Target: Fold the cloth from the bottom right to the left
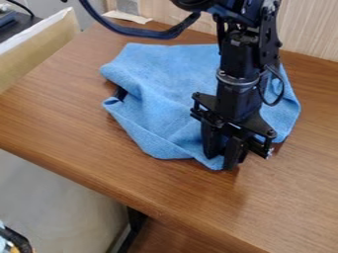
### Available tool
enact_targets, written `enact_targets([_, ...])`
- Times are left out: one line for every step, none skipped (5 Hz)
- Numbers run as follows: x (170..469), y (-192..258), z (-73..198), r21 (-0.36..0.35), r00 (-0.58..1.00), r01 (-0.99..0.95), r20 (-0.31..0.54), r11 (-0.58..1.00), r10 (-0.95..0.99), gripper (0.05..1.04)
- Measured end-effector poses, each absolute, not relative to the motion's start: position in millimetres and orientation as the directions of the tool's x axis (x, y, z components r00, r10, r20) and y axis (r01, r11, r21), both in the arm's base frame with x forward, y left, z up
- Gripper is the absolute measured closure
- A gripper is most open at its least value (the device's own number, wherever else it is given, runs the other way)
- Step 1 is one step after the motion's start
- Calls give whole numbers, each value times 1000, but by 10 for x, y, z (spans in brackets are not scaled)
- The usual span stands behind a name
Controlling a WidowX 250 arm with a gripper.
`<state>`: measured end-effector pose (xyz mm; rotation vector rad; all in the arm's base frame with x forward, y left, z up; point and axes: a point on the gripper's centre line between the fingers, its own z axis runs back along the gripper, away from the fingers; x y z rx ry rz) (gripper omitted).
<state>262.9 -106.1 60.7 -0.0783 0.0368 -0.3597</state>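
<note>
The black gripper (222, 159) points down at the near edge of the blue cloth (165, 94), right of the view's centre. A small tip of cloth shows at its lower end. The cloth lies spread and wrinkled on the table, with a fold along its near left edge and a dark piece at its left side. The wrist and forearm hide part of the cloth's right half.
The brown wooden table (79, 128) has its front edge running from the left side to the lower right. A tan box-like object (39, 54) stands beyond the table's left edge. A pale wall rises behind.
</note>
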Motion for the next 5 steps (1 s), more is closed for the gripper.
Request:
enact_targets([2629, -1069, 609, -74, 931, 363, -21, 929, -365, 890])
enact_targets([2599, -1133, 624, -75, 921, 386, -25, 919, -389, 989])
enact_targets([2544, -1289, 641, -83, 893, 446, -21, 891, -449, 1020])
enact_targets([2453, -1460, 668, -98, 855, 513, -30, 853, -518, 1024])
enact_targets([2456, -1513, 746, -103, 836, 542, -37, 834, -548, 1025])
